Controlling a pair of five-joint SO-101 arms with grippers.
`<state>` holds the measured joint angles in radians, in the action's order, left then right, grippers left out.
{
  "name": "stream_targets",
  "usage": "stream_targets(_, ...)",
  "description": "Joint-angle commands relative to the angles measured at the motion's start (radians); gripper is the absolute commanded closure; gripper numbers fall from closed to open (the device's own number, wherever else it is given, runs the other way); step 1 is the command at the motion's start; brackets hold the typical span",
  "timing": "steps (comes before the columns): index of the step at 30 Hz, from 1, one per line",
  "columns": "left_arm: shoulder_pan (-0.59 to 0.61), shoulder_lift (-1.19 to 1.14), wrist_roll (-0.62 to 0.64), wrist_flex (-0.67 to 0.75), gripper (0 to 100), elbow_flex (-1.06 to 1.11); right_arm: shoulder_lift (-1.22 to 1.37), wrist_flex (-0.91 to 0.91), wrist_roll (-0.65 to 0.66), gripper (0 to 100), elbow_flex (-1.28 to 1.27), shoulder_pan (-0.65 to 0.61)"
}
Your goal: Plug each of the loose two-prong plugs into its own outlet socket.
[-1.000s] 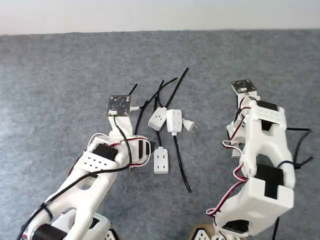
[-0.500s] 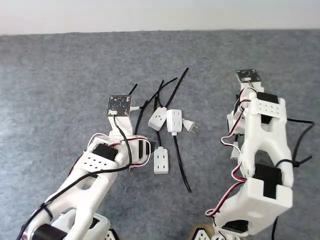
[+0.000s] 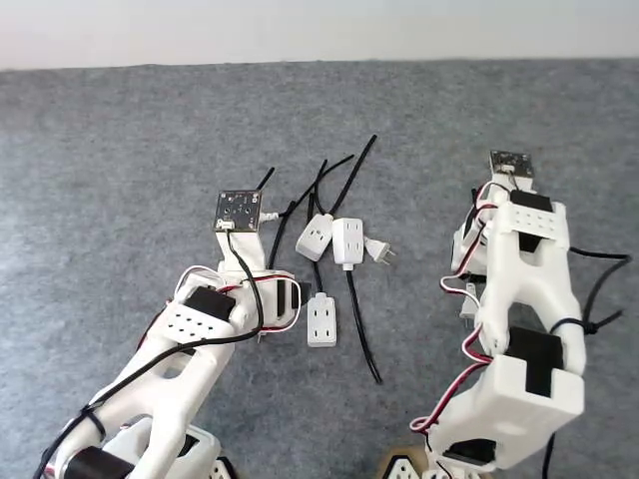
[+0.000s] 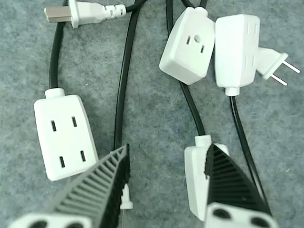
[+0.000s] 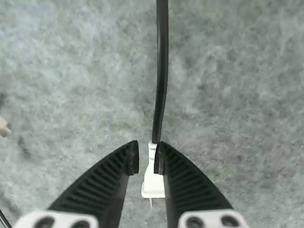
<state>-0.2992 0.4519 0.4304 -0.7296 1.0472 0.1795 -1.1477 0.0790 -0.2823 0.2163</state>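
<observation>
The right gripper (image 5: 146, 159) had its fingers just over a white plug (image 5: 153, 186) on a black cord (image 5: 161, 71) on the grey surface (image 5: 237, 71). The left gripper (image 4: 166, 159), fingers spread, hung beside a white socket (image 4: 64, 135). A loose plug (image 4: 273, 64) lay just beside a second socket (image 4: 236, 45).

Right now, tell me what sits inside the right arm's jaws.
Nothing; a white plug lies beneath the right jaws, its black cord running away. One jaw covers one side of it, and a prong can be made out.

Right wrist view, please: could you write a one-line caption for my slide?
Right gripper nearly shut over a white plug, black cord running off over grey carpet.
</observation>
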Motion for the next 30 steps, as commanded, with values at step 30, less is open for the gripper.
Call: stream_targets(30, 0.000, 0.021, -0.008, 0.020, 75, -0.008, -0.054, 0.005, 0.120, 87.6, 0.018, 0.018)
